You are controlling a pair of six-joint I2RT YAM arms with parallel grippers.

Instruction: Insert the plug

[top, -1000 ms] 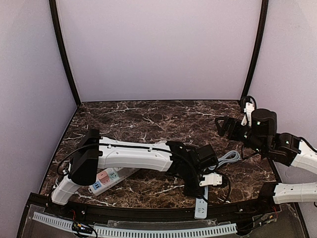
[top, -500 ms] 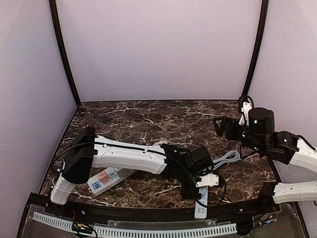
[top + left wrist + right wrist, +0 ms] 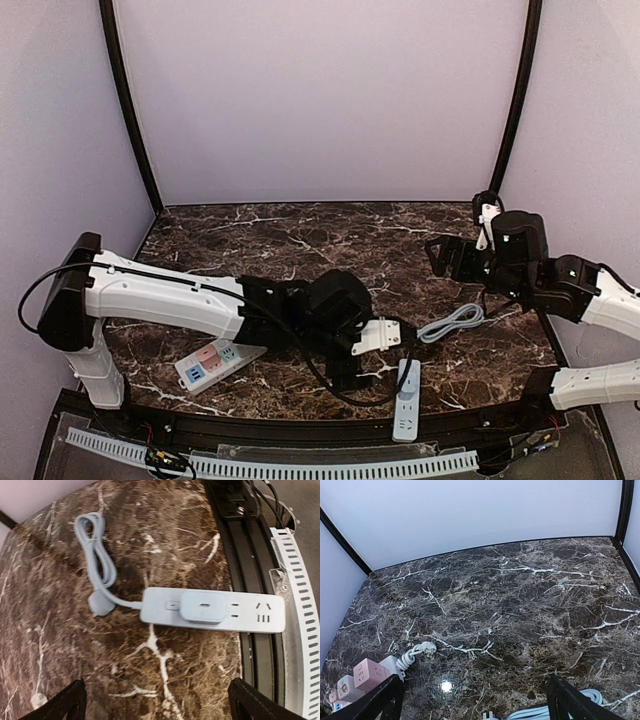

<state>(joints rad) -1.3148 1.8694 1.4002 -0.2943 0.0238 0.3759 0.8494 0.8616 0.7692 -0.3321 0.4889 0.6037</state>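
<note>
A pale blue power strip point(image 3: 260, 615) lies at the table's near edge, also seen in the top view point(image 3: 406, 410). A square pale blue plug point(image 3: 202, 606) sits seated in its middle socket. The strip's own grey cable point(image 3: 97, 545) lies coiled beside it. My left gripper point(image 3: 160, 711) is open and empty, drawn back from the strip, with its black fingertips point(image 3: 62, 705) at the lower corners of the wrist view. In the top view the left gripper point(image 3: 348, 372) hangs left of the strip. My right gripper point(image 3: 477, 705) is open and empty, raised at the right point(image 3: 440, 256).
A second white power strip point(image 3: 210, 364) with pink and blue adapters point(image 3: 367, 672) lies at the front left, its white cord point(image 3: 417, 652) bundled beside it. A black rail point(image 3: 250, 555) and a slotted white strip point(image 3: 305, 605) run along the near edge.
My left gripper opened, let go of the plug seated in the strip, and pulled back to the left. The right arm shifted slightly left.
</note>
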